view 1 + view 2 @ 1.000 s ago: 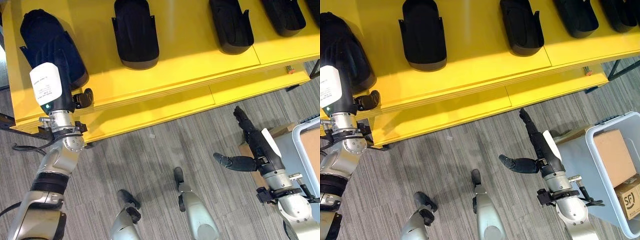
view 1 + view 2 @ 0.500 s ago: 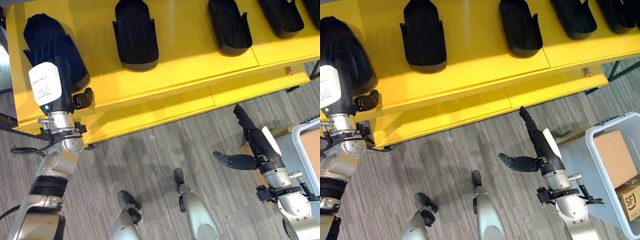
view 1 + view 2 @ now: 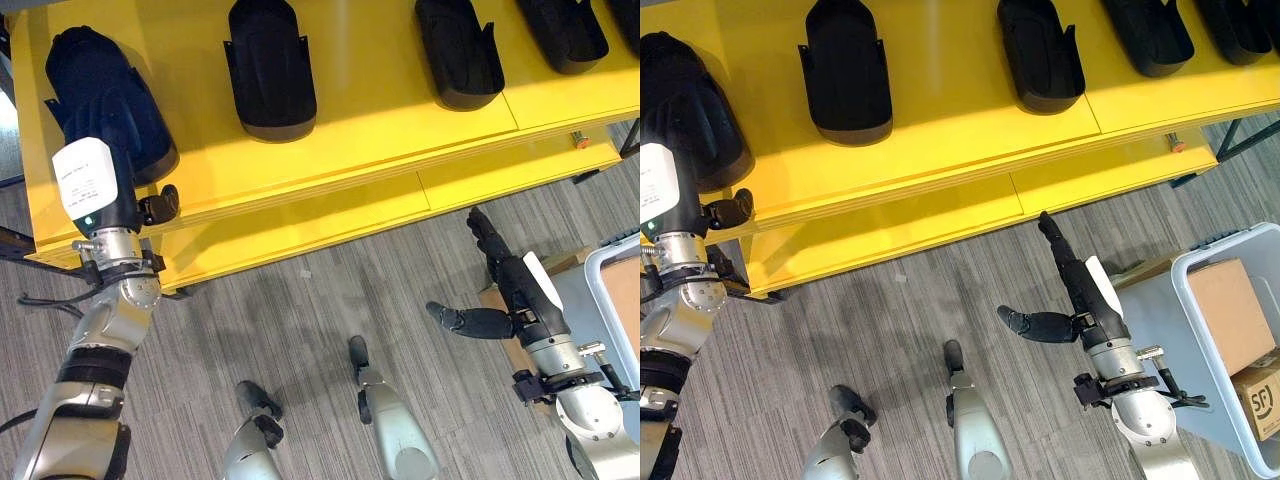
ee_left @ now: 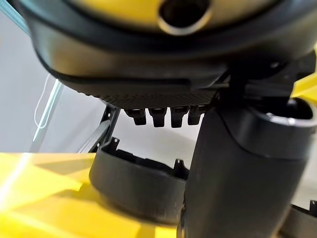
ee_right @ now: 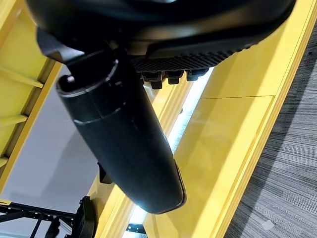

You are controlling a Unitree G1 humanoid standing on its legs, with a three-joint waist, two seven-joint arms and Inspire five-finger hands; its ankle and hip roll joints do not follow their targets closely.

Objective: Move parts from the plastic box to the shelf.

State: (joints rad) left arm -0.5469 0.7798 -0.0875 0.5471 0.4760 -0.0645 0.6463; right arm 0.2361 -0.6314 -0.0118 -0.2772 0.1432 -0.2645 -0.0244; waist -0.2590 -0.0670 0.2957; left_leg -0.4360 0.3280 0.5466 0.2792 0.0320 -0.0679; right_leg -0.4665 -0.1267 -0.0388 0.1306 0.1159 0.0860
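**A:** Where do your parts stand?

**B:** Your black parts lie in a row on the yellow shelf (image 3: 370, 120). The leftmost part (image 3: 105, 95) sits at the shelf's left end, the second part (image 3: 270, 65) beside it and a third part (image 3: 458, 50) further right, each apart from its neighbour. More dark parts run on toward the right end.

**A:** And your left hand?

**B:** Your left hand (image 3: 115, 185) lies over the near end of the leftmost part, its thumb sticking out to the right, just inside the shelf's front edge. In the left wrist view the fingers (image 4: 161, 115) reach out straight, with a part lying on the shelf beyond them; I cannot tell whether they touch the leftmost part.

**A:** The right?

**B:** Your right hand (image 3: 1070, 290) hangs over the grey floor (image 3: 890, 330), below the shelf's front, fingers straight, thumb spread wide, holding nothing. The plastic box (image 3: 1160, 320) stands just beside that arm, with cardboard boxes (image 3: 1230, 310) inside.
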